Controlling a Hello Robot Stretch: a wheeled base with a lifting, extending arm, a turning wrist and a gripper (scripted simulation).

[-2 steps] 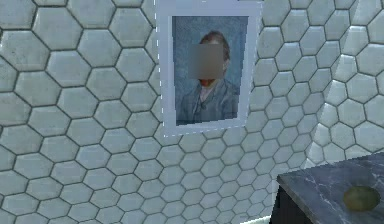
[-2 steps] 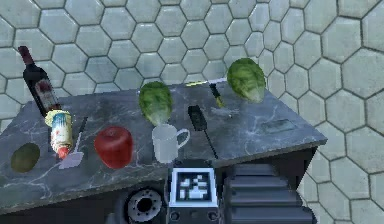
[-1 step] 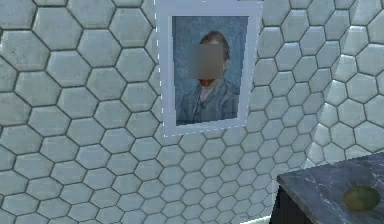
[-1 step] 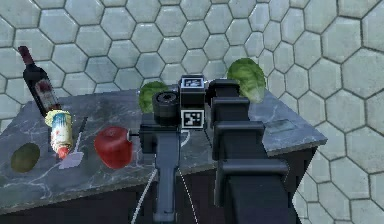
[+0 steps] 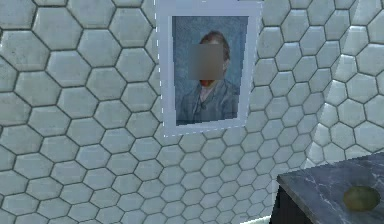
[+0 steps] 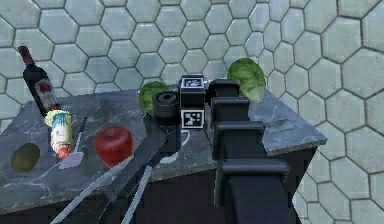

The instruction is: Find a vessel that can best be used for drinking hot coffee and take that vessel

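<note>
Here, dark marble table (image 6: pixel 288 122), fingers (image 6: pixel 135 166) near a red round fruit (image 6: pixel 114 145), cannot tell whether they hold anything.

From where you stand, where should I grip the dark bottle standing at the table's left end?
Probably round the dark bottle's wide labelled body, coming level from the table's near side: it stands upright, and its neck is thin. Mind the small bottle lying just before it.
</note>
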